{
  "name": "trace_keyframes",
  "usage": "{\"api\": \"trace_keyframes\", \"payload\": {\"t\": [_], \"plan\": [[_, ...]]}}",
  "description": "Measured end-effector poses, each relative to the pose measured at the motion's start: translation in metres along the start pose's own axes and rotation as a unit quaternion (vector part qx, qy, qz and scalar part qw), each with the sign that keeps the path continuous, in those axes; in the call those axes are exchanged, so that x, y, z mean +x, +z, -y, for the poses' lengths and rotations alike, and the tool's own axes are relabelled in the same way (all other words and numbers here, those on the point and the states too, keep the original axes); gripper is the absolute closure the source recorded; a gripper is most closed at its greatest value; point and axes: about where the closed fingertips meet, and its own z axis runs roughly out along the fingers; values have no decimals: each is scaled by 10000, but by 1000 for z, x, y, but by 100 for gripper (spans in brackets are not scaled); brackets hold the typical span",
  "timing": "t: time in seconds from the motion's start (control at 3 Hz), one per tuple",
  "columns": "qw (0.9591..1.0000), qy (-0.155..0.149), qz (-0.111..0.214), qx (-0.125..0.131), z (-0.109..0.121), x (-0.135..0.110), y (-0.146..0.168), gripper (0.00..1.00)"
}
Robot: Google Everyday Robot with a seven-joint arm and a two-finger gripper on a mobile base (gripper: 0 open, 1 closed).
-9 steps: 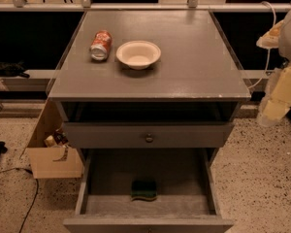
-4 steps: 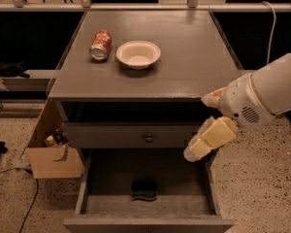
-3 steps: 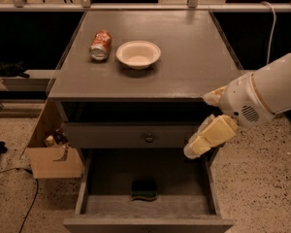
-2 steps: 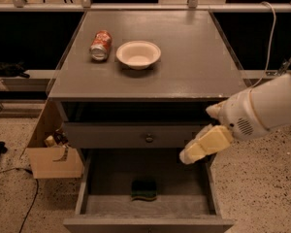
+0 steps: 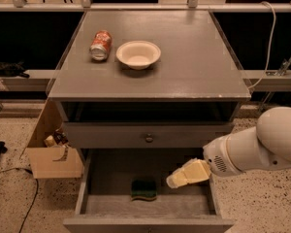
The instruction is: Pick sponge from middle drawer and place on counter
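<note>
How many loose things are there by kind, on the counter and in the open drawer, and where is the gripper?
soda can: 1, on the counter
bowl: 1, on the counter
sponge: 1, in the middle drawer
Total: 3
The gripper hangs at the open middle drawer, right of the sponge and apart from it.

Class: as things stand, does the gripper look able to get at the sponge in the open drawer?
Probably yes. The middle drawer is pulled out, the sponge lies uncovered on its floor, and the gripper hangs just right of it, nothing between.
</note>
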Motion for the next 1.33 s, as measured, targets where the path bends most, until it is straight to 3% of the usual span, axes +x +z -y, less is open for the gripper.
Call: {"api": "trace_keyframes", "payload": {"t": [0.33,0.67,1.33], "plan": [[10000,0,0,0,0,0,0,0],[9998,135,53,-118,0,-2,19,0],[9970,397,308,-594,-5,13,95,0]]}}
